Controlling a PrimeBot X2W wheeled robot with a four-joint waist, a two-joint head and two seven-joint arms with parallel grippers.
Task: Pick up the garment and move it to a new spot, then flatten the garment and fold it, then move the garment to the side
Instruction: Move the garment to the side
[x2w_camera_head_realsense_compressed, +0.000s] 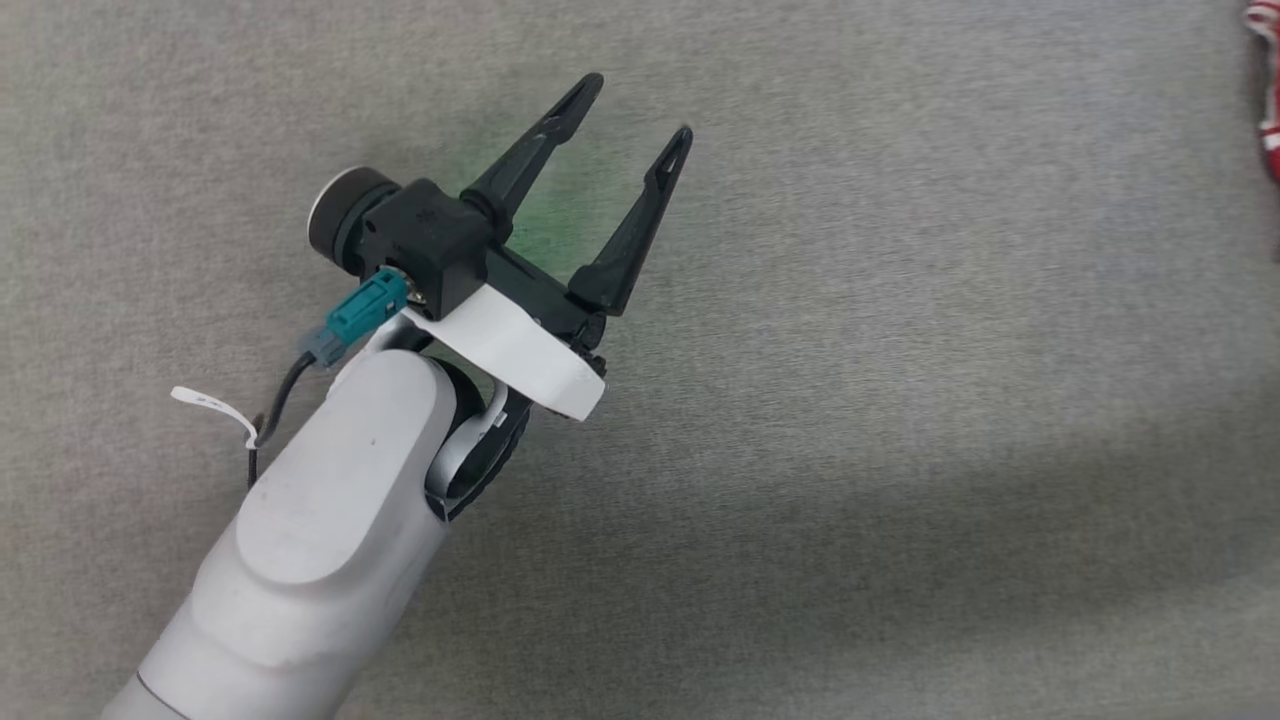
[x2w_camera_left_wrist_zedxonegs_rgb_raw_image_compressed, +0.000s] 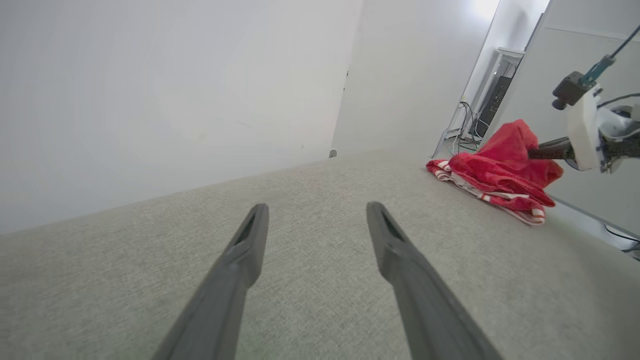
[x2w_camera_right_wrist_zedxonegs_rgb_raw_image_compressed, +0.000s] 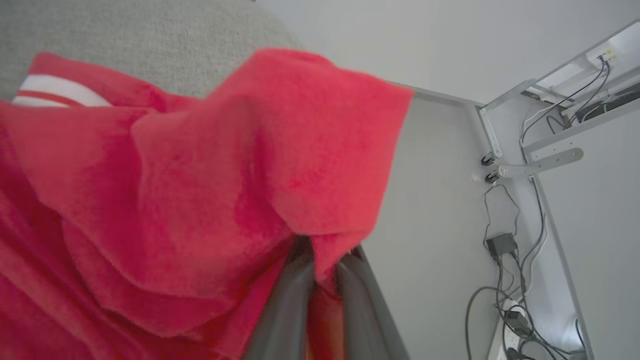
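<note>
Right tool (x2w_camera_right_wrist_zedxonegs_rgb_raw_image_compressed: 324, 261) clenched on garment (x2w_camera_right_wrist_zedxonegs_rgb_raw_image_compressed: 200, 175); left tool (x2w_camera_head_realsense_compressed: 640, 108) spread over grey fabric surface (x2w_camera_head_realsense_compressed: 900, 400); white walls (x2w_camera_left_wrist_zedxonegs_rgb_raw_image_compressed: 150, 100).

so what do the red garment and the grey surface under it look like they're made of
The garment looks like soft, matte cloth, possibly a fuzzy knit: up close it has a napped look, and it bunches in loose folds. The grey surface looks like a woven textile cover, matte, with a fine heathered grain. What lies beneath it cannot be told.
</note>
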